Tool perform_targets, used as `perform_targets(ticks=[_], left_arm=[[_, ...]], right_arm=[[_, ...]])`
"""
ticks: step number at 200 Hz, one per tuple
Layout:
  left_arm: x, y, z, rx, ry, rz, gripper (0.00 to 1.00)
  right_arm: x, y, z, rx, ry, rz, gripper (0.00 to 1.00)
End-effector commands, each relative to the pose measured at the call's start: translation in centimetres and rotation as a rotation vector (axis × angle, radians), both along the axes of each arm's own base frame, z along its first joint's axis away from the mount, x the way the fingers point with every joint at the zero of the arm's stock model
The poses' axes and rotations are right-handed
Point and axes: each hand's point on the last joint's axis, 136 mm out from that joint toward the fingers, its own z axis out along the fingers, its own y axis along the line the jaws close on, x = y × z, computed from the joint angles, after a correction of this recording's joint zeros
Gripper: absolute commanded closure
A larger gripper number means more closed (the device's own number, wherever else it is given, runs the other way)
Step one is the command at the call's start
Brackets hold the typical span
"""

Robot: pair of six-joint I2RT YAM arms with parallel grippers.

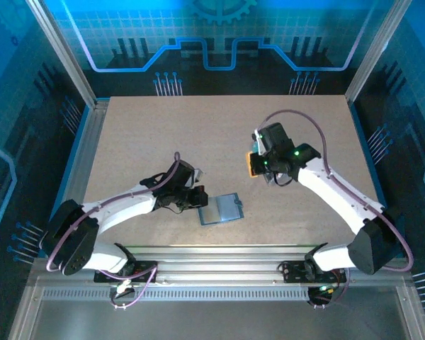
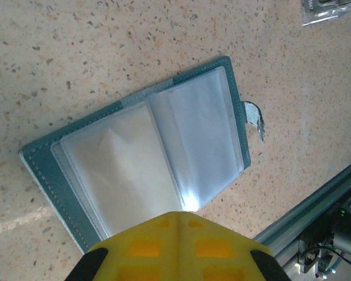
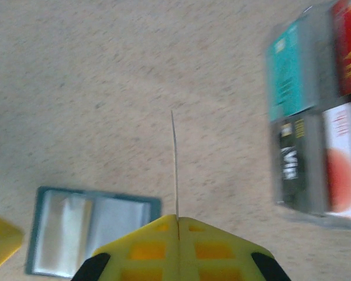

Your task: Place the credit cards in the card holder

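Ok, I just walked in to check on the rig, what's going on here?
The right end effector is shut on a thin card, seen edge-on, held above the table. The card holder lies open on the table with its clear sleeves facing up. The left end effector is shut, with its tip in the air above the card holder. The other cards sit in a clear tray.
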Motion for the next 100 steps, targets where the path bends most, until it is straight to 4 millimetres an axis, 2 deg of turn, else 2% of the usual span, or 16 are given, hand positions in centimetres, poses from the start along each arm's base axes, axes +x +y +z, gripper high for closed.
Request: perform_targets(ticks=[1, 40, 46, 100], left_arm=[[0.3, 0.1, -1.3, 0.053, 0.027, -0.02, 0.99], [0.1, 0.4, -3.4, 0.082, 0.063, -0.019, 1.0], [0.0, 0.5, -3.7, 0.087, 0.071, -0.019, 1.0], [-1.5, 2.0, -5.9, 0.137, 0.11, -0.003, 1.0]], right_arm=[[-1.1, 4.1, 1.3, 0.249, -0.02, 0.097, 1.0], [-3.0, 6.5, -0.2, 0.394, -0.003, 0.167, 1.0], [-3.5, 6.4, -1.5, 0.397, 0.02, 0.165, 1.0], [-5.0, 7.7, -4.7, 0.514, 0.058, 0.196, 1.0]])
